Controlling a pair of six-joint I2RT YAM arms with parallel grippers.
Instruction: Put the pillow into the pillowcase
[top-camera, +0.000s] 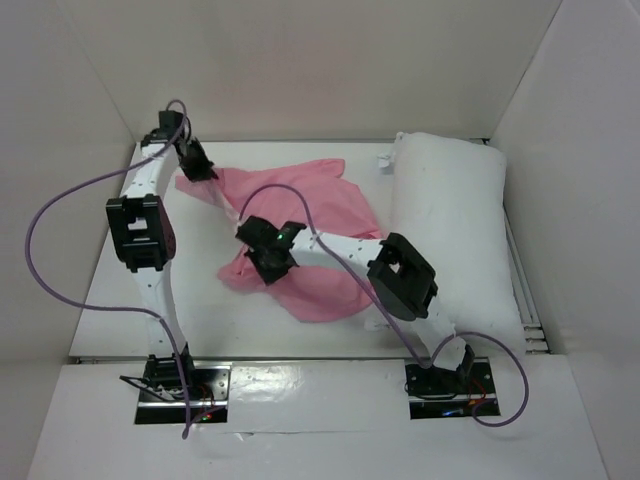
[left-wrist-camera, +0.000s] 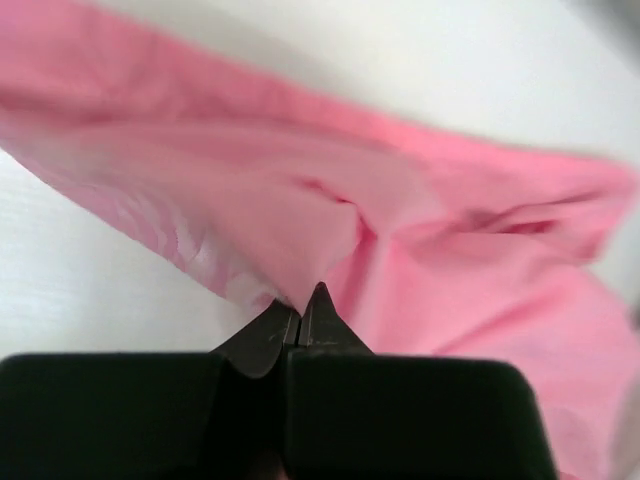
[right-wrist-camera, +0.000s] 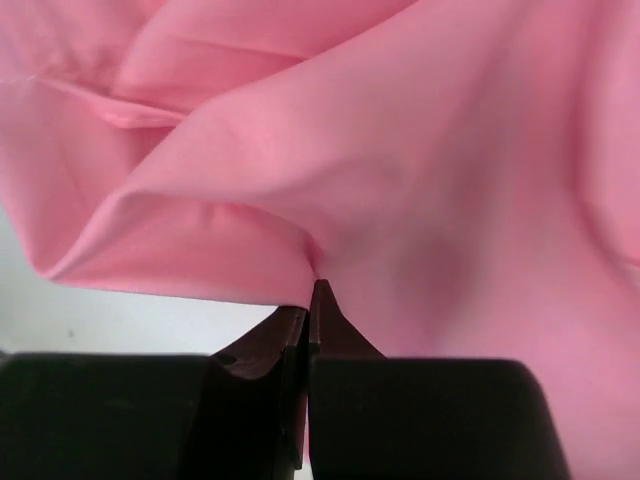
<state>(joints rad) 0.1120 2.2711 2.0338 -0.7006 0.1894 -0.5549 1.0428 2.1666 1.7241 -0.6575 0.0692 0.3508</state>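
The pink pillowcase (top-camera: 310, 225) lies crumpled in the middle of the white table. The white pillow (top-camera: 450, 235) lies along the right side, apart from it. My left gripper (top-camera: 200, 170) is at the pillowcase's far left corner, shut on a pinch of the pink fabric (left-wrist-camera: 290, 250), its fingertips (left-wrist-camera: 322, 300) closed together. My right gripper (top-camera: 262, 250) is at the pillowcase's near left part, shut on a fold of the fabric (right-wrist-camera: 330, 200), the cloth drawn into the closed fingertips (right-wrist-camera: 322, 300).
White walls enclose the table (top-camera: 120, 290) on the left, back and right. Purple cables (top-camera: 60, 200) loop off both arms. The right arm (top-camera: 400, 275) reaches across the pillowcase's right edge, beside the pillow.
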